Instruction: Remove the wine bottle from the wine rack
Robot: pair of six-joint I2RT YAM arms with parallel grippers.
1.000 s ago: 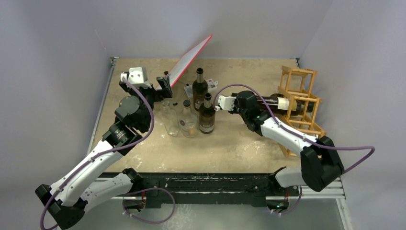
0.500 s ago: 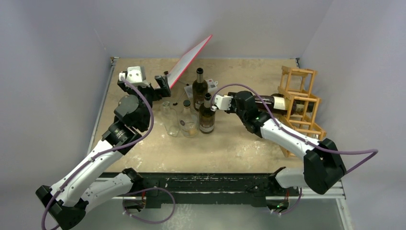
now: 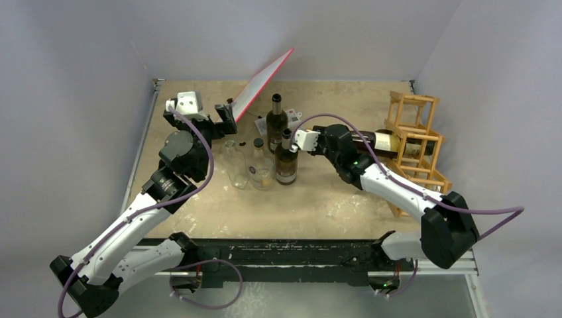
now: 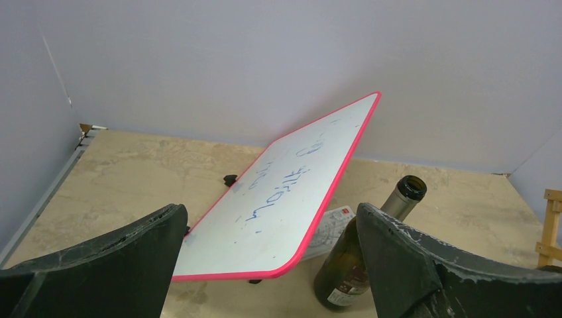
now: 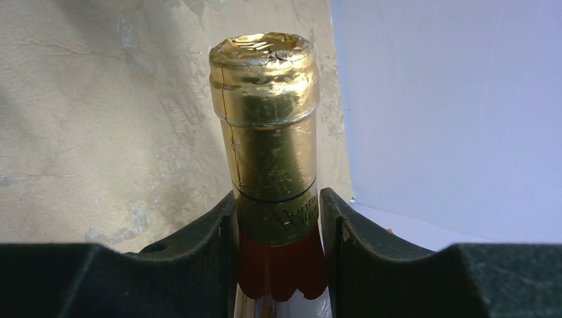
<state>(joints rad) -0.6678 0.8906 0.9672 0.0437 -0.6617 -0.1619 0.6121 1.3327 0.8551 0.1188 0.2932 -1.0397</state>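
Observation:
The wine bottle (image 3: 376,140), dark with a white label, lies level with its base end still inside the wine rack (image 3: 413,99), a light wooden lattice at the table's right edge. My right gripper (image 3: 338,139) is shut on the bottle's neck. In the right wrist view the fingers (image 5: 215,242) press both sides of the gold and red foil neck (image 5: 268,132), and the right gripper (image 5: 277,218) holds it just below the cap. My left gripper (image 3: 225,114) is open and empty at the back left, and it shows the same way in the left wrist view (image 4: 270,211).
A red-edged whiteboard (image 3: 265,83) leans tilted just beyond my left gripper, also seen in the left wrist view (image 4: 291,192). Two dark upright bottles (image 3: 276,122) (image 3: 286,159) and two clear ones (image 3: 234,162) (image 3: 260,165) stand mid-table, left of my right gripper. A paper card (image 4: 335,222) lies under the board.
My right gripper has moved left with the bottle, drawing it further out of the rack and close to the upright dark bottles. The left arm has not moved.

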